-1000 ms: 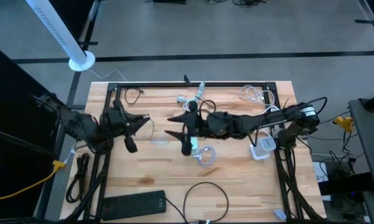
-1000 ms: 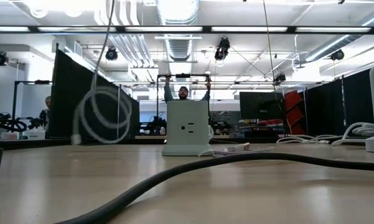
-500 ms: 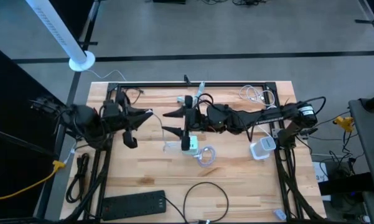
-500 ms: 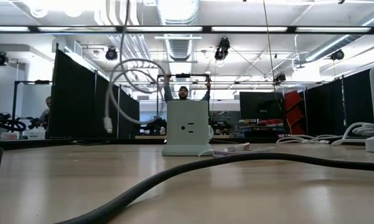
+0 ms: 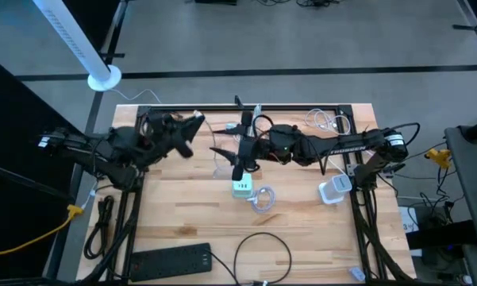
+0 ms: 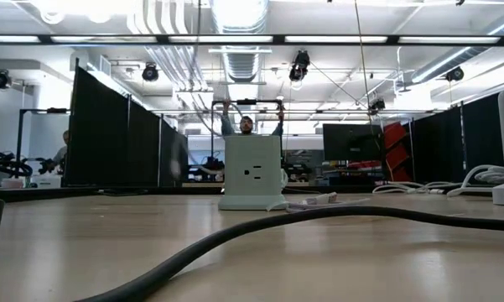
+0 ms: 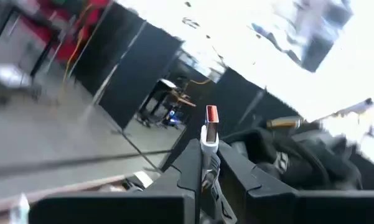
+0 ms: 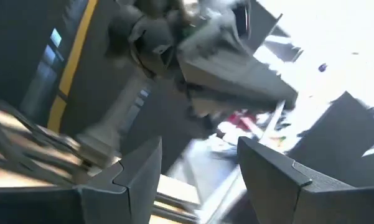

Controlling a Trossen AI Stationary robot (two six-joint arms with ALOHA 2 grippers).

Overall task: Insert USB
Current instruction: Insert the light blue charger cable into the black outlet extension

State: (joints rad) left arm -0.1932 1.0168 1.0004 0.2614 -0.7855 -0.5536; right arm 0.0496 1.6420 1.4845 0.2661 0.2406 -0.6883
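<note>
I see my left claw (image 7: pixel 206 163) clamped on the USB plug (image 7: pixel 210 127) above the bench's (image 5: pixel 182 222) far left, while my right claw (image 5: pixel 222 159) hangs apart above the white charger (image 5: pixel 242 188).

A black multi-socket power strip (image 5: pixel 168 261) lies at the wooden table's (image 5: pixel 301 230) near edge, beside a looped black cable (image 5: pixel 263 253). A small clear square plastic container (image 5: pixel 334 189) sits toward the right side. Coiled white cables (image 5: pixel 327 121) rest at the far right corner.

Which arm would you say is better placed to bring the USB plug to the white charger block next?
Left, probably. The left claw is shut on the USB plug, raised near the table's far edge. The right claw is open and empty, hovering just behind the white charger block.
</note>
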